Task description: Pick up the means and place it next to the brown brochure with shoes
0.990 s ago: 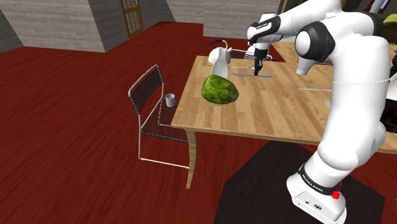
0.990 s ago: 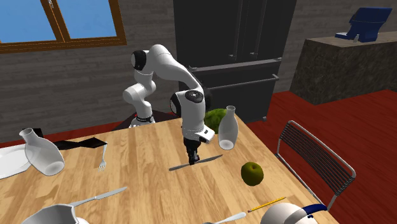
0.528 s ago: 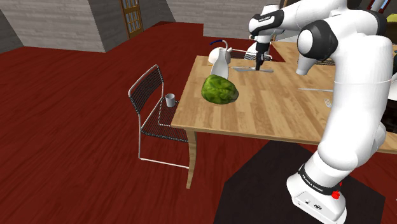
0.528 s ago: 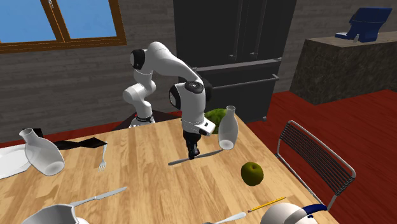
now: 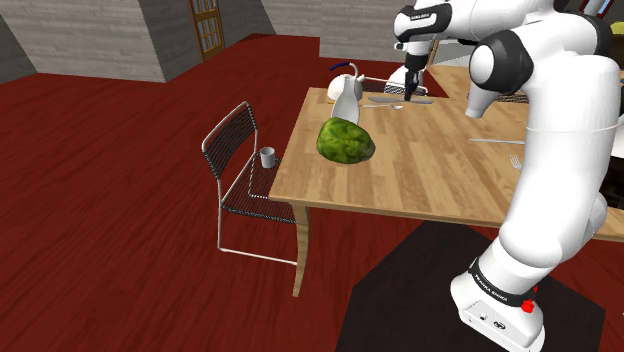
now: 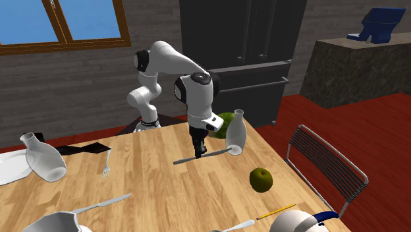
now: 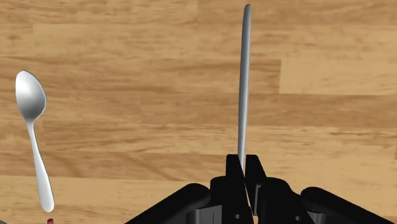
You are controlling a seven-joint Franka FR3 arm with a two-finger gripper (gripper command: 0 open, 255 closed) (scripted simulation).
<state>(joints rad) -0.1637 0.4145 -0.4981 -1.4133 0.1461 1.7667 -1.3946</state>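
Carrying step: the black claw [image 6: 199,153] is clenched on the long, slim grey knife-like utensil [image 6: 220,152], holding it level above the wooden desk [image 6: 158,191]. Next, I judge, it must carry the utensil to the brochure and lower it alongside.

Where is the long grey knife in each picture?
Shoulder view: the grey knife is near the top, right of middle, beside the white vase.
Second exterior view: the knife is in the middle, one end by that vase.
Wrist view: the knife runs straight out from the tool.
Shared landmark: the black tool clasping it.
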